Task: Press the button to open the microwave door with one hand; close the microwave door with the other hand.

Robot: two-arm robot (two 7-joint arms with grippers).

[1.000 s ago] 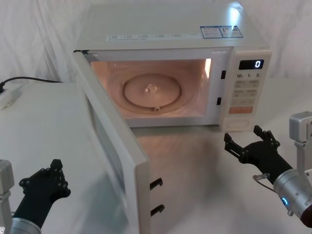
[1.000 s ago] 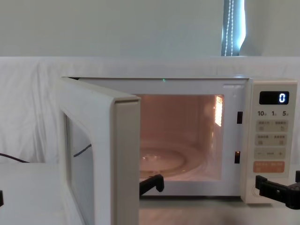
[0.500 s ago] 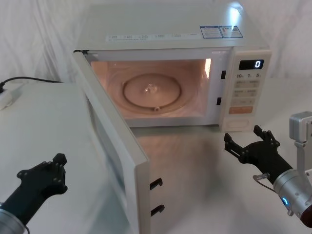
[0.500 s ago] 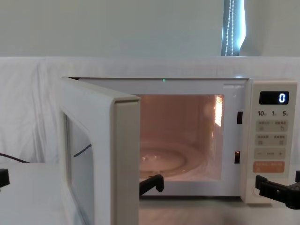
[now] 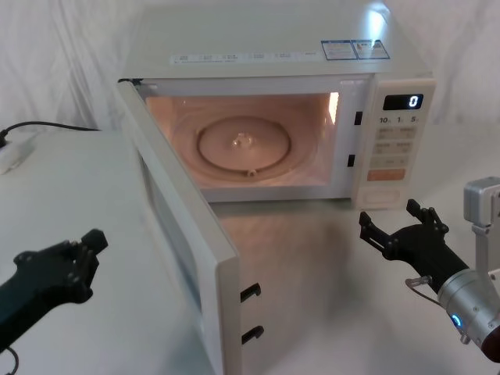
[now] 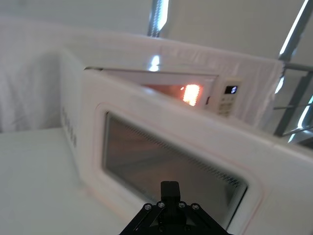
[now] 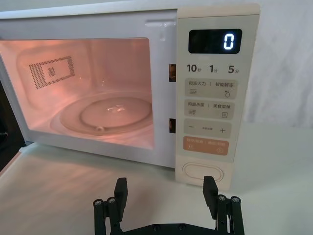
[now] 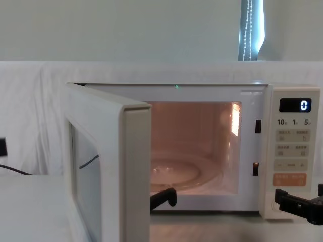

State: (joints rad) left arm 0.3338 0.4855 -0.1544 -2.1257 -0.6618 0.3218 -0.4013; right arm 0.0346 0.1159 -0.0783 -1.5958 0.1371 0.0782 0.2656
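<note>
The microwave door (image 5: 183,234) stands wide open, swung out toward me on its left hinge, and the lit cavity shows behind it. Its dark window (image 6: 171,161) faces my left gripper (image 5: 86,254), which hovers shut over the table to the left of the door, apart from it. The left gripper (image 6: 170,188) points at the door's outer face. My right gripper (image 5: 388,216) is open, low in front of the control panel. Just ahead of the right gripper (image 7: 166,183), not touching it, is the cream oval button (image 7: 203,171) under the orange key.
A glass turntable (image 5: 242,148) lies inside the cavity. Two black latch hooks (image 5: 250,293) stick out of the door's free edge. A black cable (image 5: 47,126) and a white power strip (image 5: 16,156) lie at the far left. White cloth hangs behind.
My left gripper has risen and reached forward toward the door's outer face. The right gripper and the door have not moved.
</note>
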